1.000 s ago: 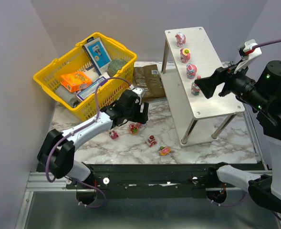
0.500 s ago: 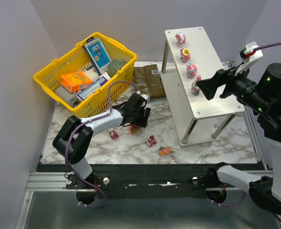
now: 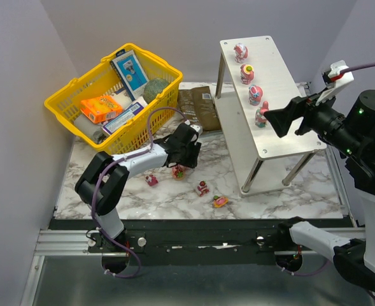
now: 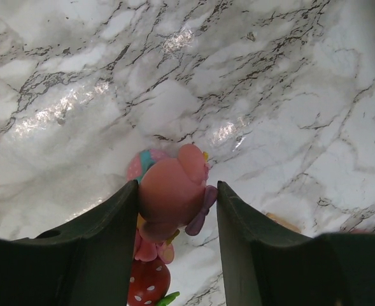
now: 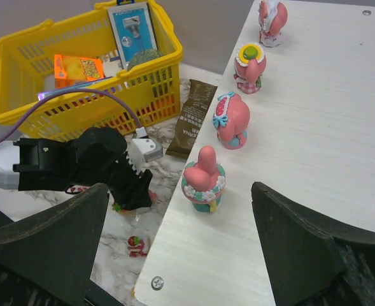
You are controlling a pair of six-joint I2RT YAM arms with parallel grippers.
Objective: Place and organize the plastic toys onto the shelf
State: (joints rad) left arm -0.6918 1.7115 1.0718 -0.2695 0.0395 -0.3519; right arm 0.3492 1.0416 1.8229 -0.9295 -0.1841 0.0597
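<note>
Since a second ago the left claw [image 3: 181, 163] has come down onto the marble table [image 3: 168, 204] and drawn its fingers in from wide apart. They now press on both sides of a pink toy [image 4: 171, 191], which sits on the table with its rounded top between the fingertips. Four more loose toys lie on the table on the arm-base side of this claw: one [image 3: 151, 180] right by it, one further left, two [image 3: 202, 188] [image 3: 220, 201] to its right. A yellow basket [image 3: 66, 102] stands beyond it to the left.

The right claw [image 3: 275, 119] has shifted slightly to the right. It hangs fully spread and empty above the shelf [image 3: 289, 83]. A row of four toys stands on the top board, the nearest one [image 5: 203, 178] just ahead between its fingers.
</note>
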